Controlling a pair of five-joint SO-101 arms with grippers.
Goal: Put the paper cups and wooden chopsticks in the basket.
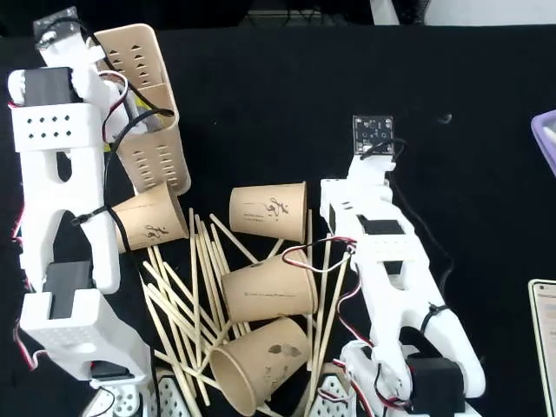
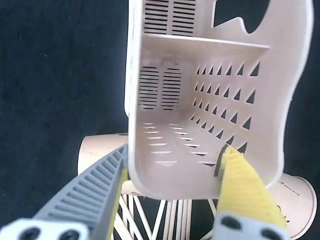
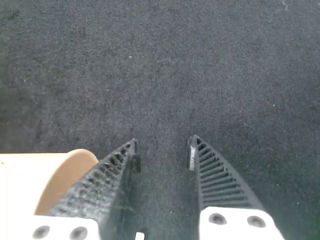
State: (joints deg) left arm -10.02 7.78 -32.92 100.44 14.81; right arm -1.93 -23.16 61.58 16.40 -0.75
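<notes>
The beige slotted basket (image 1: 152, 152) stands at the back left of the black cloth. My left gripper (image 2: 175, 150) is open at the basket (image 2: 210, 100), with its grey finger (image 2: 100, 180) outside one wall and its yellow finger (image 2: 242, 185) inside. Several paper cups lie on their sides: one (image 1: 149, 219) beside the left arm, one (image 1: 269, 208) in the middle, and two nearer the front (image 1: 269, 295) (image 1: 256, 365). Wooden chopsticks (image 1: 195, 295) are scattered under and around them. My right gripper (image 3: 162, 145) is open over bare cloth, with a cup (image 3: 50, 175) beside one finger.
A purple object (image 1: 547, 139) sticks in at the right edge and a white card (image 1: 543, 321) lies below it. Bare black cloth (image 1: 304, 104) spreads across the back and right of the table.
</notes>
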